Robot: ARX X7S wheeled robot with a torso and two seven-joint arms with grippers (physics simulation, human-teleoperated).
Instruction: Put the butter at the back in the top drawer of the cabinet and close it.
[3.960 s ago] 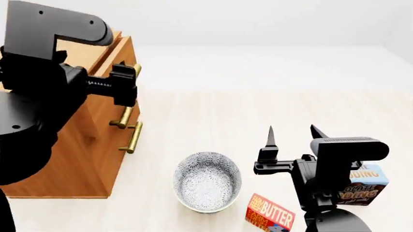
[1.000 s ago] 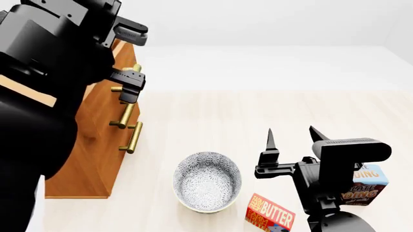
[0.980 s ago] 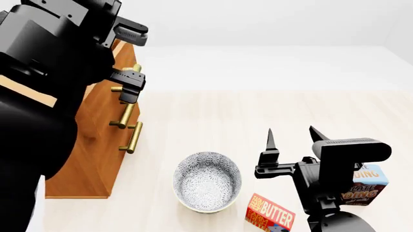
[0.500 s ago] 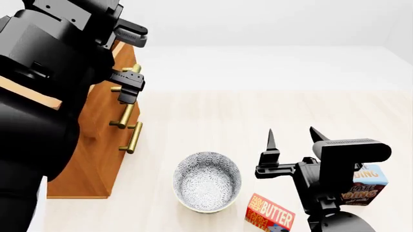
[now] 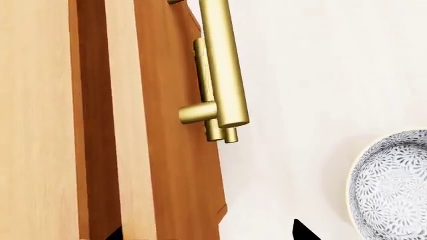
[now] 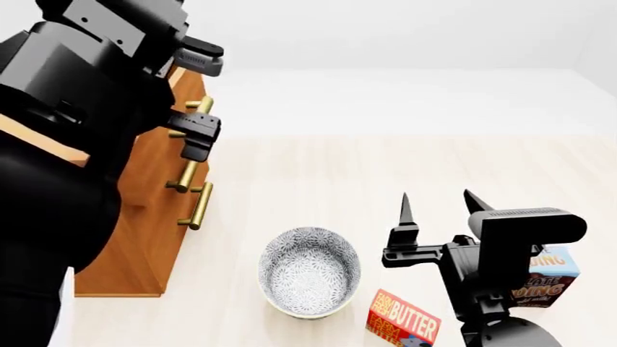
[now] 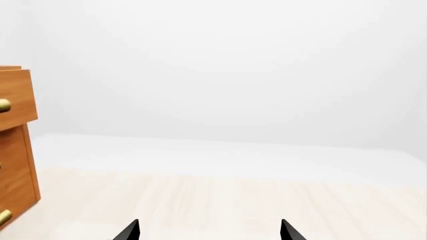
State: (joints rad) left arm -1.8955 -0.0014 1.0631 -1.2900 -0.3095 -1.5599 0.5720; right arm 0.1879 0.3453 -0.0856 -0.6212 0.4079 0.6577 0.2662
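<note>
One butter carton [image 6: 404,322] lies flat, long axis angled toward the bowl [image 6: 310,272]; my right tool [image 6: 436,206] hovers released above, left tool's [image 6: 198,130] state unclear.

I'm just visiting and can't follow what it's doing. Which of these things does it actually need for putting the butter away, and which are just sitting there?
Needed for the job:
- butter, near the front edge
- cabinet
- top drawer, pulled out a little

Just lying about:
- patterned bowl, beside the butter
- chocolate pudding box, partly hidden behind the right arm
</note>
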